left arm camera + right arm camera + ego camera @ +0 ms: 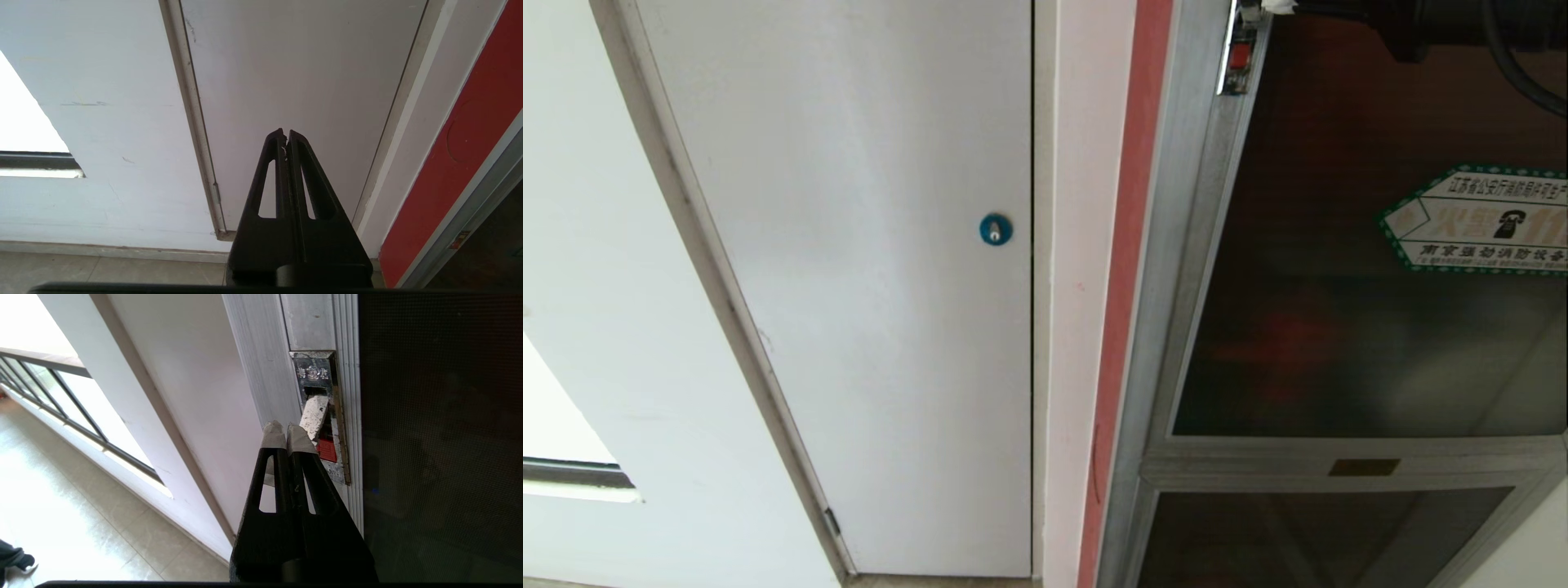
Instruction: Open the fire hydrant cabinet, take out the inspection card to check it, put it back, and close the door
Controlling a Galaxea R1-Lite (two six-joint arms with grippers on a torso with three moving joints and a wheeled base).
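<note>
The fire hydrant cabinet (1176, 269) fills the right of the head view, silver-framed, and its dark glass door (1339, 310) with a green-bordered sticker (1478, 220) is closed. The small red latch (1240, 57) sits high on the door's frame. In the right wrist view my right gripper (286, 428) is shut with nothing in it. Its taped tips are right beside the latch (327, 450), whose silver lever (314, 416) sticks out. I cannot tell whether they touch. The inspection card is hidden. My left gripper (286, 134) is shut and empty, parked low before the white door.
A plain white door (874, 286) with a blue round lock (996, 229) stands left of the cabinet. A red strip (1123, 286) runs between them. A shorter dark glass panel (1307, 539) lies below the door. A railing (61, 404) and tiled floor (61, 506) lie to the left.
</note>
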